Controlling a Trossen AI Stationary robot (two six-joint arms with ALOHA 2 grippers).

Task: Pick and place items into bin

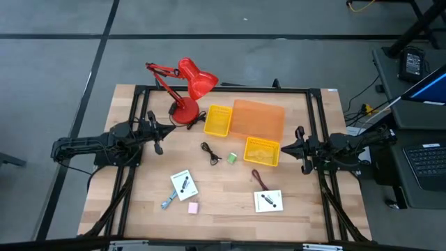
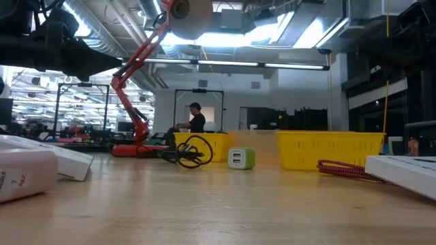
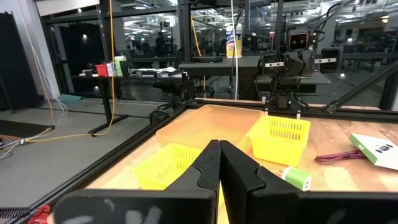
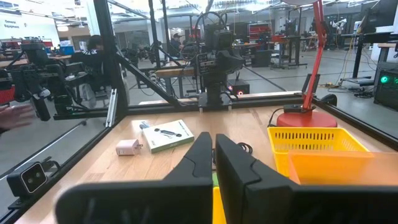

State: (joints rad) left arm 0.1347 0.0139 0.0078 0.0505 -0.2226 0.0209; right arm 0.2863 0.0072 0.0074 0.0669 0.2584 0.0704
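Both white cards [image 1: 184, 184] lie outside any bin. Two yellow baskets [image 1: 217, 120] and an orange tray [image 1: 259, 117] hold nothing visible (interiors partly hidden). Left gripper [image 1: 169, 130] and right gripper [image 1: 284, 146] hover shut, holding nothing.

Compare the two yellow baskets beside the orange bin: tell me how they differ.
The left yellow basket sits against the orange bin on the red lamp's side, long axis running front to back. The right yellow basket sits at the bin's near edge, lying crosswise, close to the green block. Both are perforated, yellow and look empty.
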